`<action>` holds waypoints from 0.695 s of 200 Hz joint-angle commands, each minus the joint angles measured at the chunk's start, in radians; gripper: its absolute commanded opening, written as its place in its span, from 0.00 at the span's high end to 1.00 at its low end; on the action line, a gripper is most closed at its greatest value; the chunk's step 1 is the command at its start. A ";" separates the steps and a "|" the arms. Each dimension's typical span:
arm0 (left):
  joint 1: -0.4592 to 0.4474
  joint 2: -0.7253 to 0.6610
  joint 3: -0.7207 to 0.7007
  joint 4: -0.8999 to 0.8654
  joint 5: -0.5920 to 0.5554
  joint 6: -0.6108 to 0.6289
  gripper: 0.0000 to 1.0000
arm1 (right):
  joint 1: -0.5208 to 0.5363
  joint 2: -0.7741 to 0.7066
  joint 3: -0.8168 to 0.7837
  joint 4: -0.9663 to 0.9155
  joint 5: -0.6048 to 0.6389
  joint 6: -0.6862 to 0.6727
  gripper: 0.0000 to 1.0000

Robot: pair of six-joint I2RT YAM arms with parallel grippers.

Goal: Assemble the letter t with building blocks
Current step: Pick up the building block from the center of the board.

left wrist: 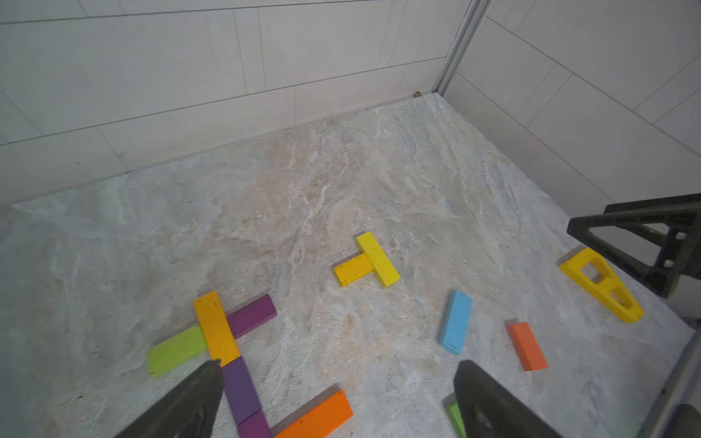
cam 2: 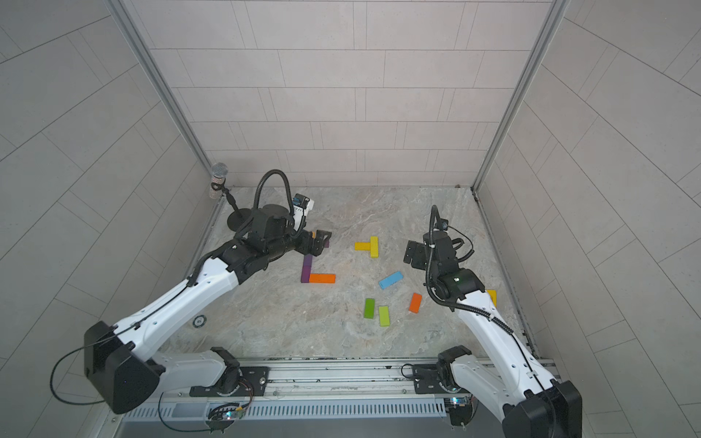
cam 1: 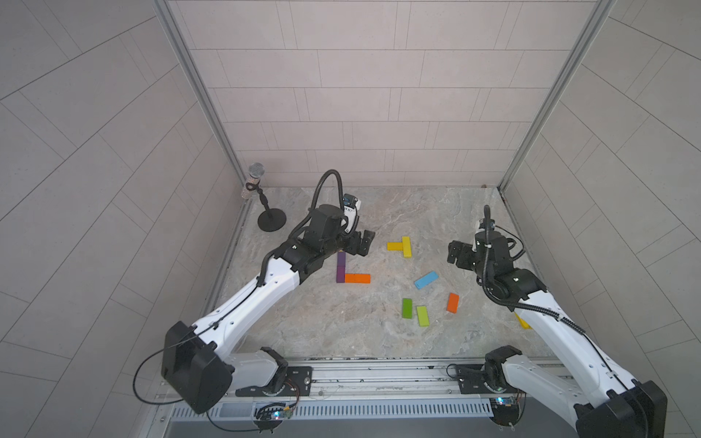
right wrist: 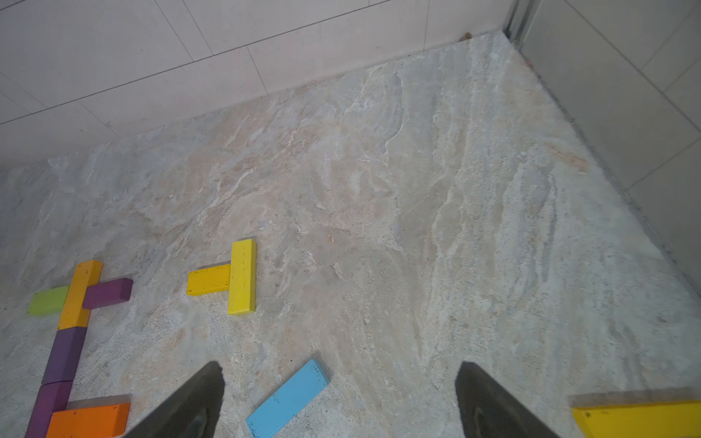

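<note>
OPERATOR: My left pincer (cam 1: 363,242) hangs, fingers (left wrist: 182,402) spread wide with nothing between them, over the far left of the table (cam 1: 341,326), above the upper end of the block figure.
DESK: How does the figure lie?
OPERATOR: Through the left wrist camera, an amber block (left wrist: 216,328), a purple block (left wrist: 241,390) and a second purple block (left wrist: 254,426) lie end to end as a stem. A lime block (left wrist: 176,349) and a third purple block (left wrist: 252,316) meet the amber one from opposite sides as a crossbar; an orange block (left wrist: 316,415) juts sideways from the foot. In both top views my arm hides most of the crossbar.
DESK: And around it?
OPERATOR: Mid-table, a dark yellow block (cam 1: 395,246) butts its end against the long side of a yellow block (cam 1: 406,247). Nearer the arm bases lie a light blue block (cam 1: 426,280), a second orange block (cam 1: 452,302), and a green block (cam 1: 407,308) just beside a second lime block (cam 1: 423,316). My right pincer (cam 1: 453,252) hovers right of the yellow block, likewise spread and empty. A yellow frame piece (left wrist: 603,284) lies partly under my right arm; a microphone (cam 1: 256,176) stands in the far left corner.
</note>
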 commanded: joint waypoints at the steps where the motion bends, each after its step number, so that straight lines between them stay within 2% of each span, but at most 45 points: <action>1: -0.009 0.015 0.010 -0.070 0.050 -0.076 0.00 | 0.003 -0.023 0.012 -0.295 0.065 0.083 0.04; 14: -0.023 -0.035 -0.062 -0.030 -0.028 -0.029 0.00 | 0.005 -0.034 0.010 -0.354 0.039 0.118 0.06; 27: -0.005 -0.090 -0.129 -0.026 -0.056 -0.011 0.00 | 0.008 -0.039 -0.022 -0.367 0.026 0.165 0.07; 53: 0.024 -0.110 -0.156 -0.244 -0.111 -0.006 0.03 | 0.016 -0.022 -0.111 -0.340 -0.020 0.231 0.12; 71: 0.024 -0.152 -0.231 -0.288 -0.107 -0.040 0.04 | 0.037 0.008 -0.148 -0.311 -0.037 0.284 0.17; 96: 0.026 -0.217 -0.332 -0.242 -0.084 -0.101 0.04 | 0.050 0.088 -0.166 -0.278 -0.083 0.306 0.26; 115: 0.032 -0.218 -0.348 -0.234 -0.058 -0.114 0.05 | 0.054 0.152 -0.185 -0.228 -0.139 0.305 0.30; 139: 0.043 -0.206 -0.339 -0.246 -0.041 -0.104 0.05 | 0.061 0.187 -0.185 -0.188 -0.153 0.308 0.31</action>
